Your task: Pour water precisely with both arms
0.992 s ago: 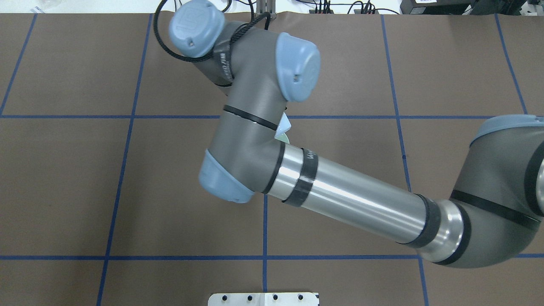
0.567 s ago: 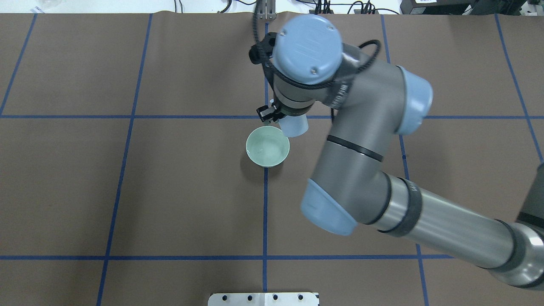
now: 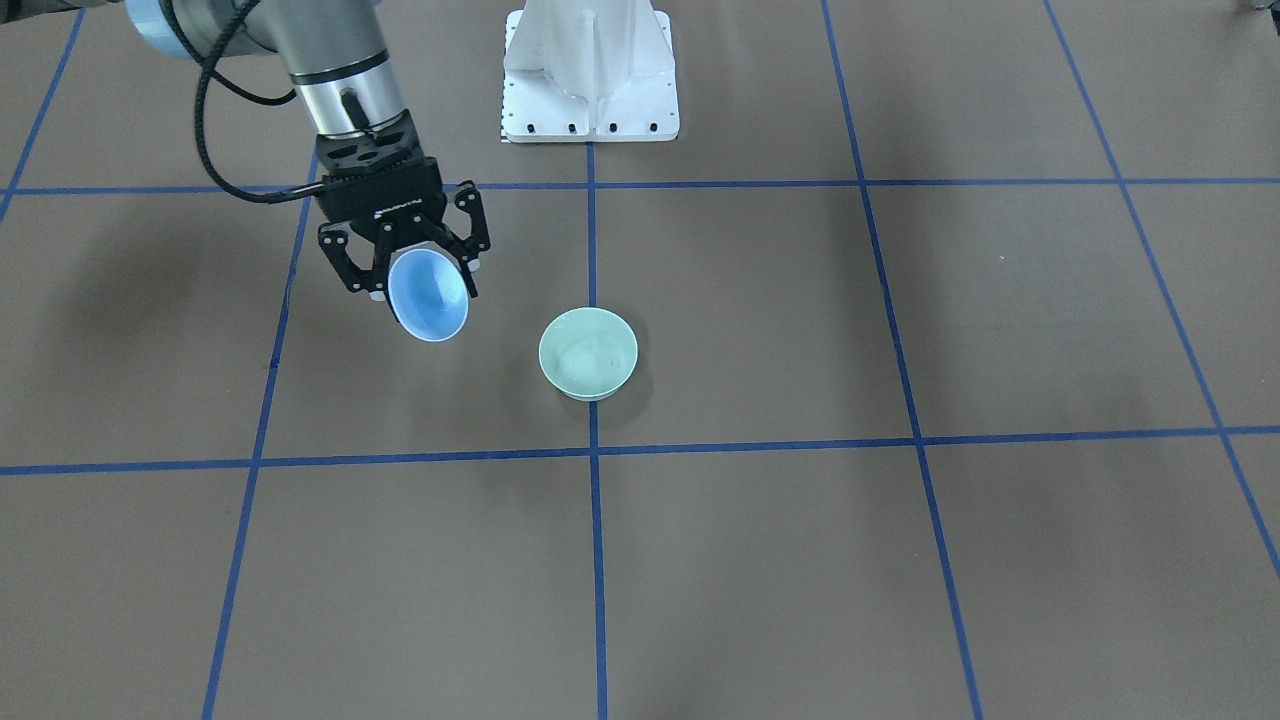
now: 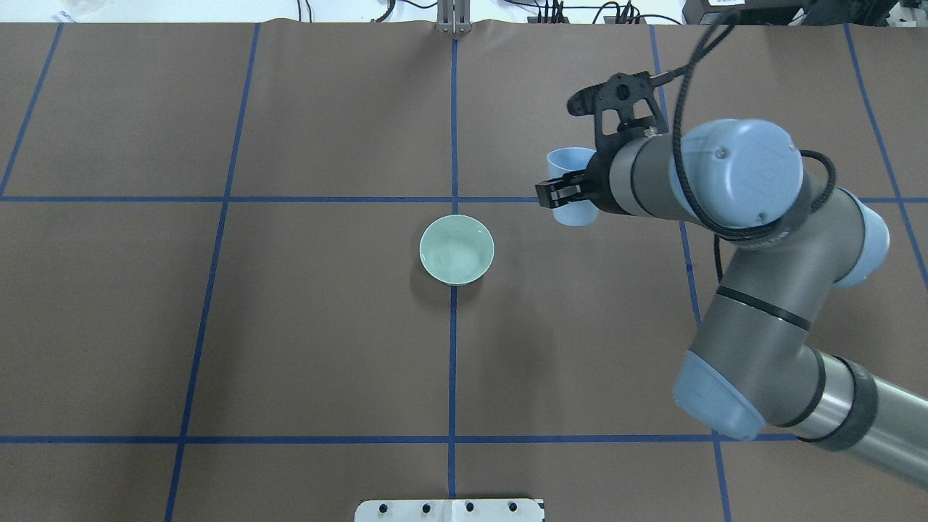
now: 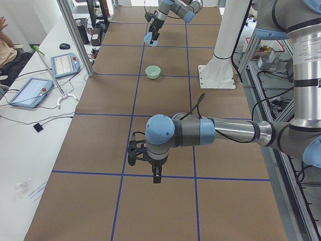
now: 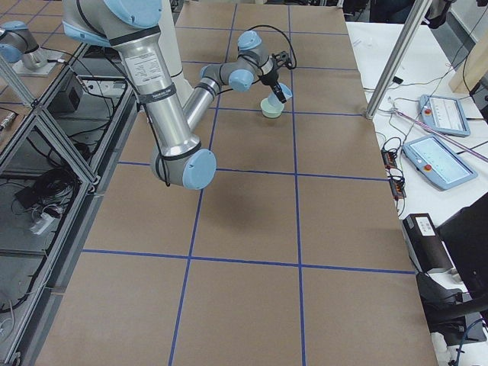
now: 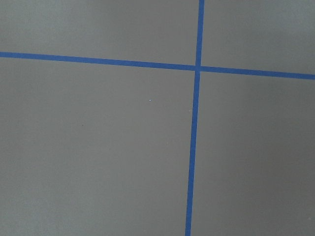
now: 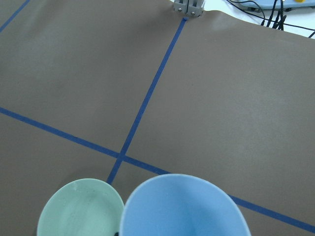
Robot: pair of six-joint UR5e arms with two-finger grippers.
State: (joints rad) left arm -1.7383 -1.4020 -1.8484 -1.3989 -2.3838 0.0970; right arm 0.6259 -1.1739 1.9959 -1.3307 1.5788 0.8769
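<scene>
My right gripper [image 4: 580, 181] is shut on a light blue cup [image 4: 569, 165] and holds it in the air to the right of a pale green bowl [image 4: 457, 250] that stands on the brown table. In the front-facing view the cup [image 3: 428, 295] is tilted with its mouth toward the camera, between the right gripper's [image 3: 425, 280] fingers and apart from the bowl [image 3: 588, 352]. The right wrist view shows the cup's rim [image 8: 182, 206] beside the bowl [image 8: 81, 209]. My left gripper [image 5: 156, 173] points down over bare table far from the bowl; it is open.
The white bolted pedestal [image 3: 590, 80] stands at the robot's side of the table. Blue tape lines [image 7: 197, 69] divide the brown mat. A metal bracket [image 4: 453, 18] sits at the far edge. Tablets [image 5: 27, 93] and posts stand on the side bench.
My right arm has swung right, carrying the blue cup from over the green bowl to well clear of it. The bowl, hidden under the arm at first, has not moved since.
</scene>
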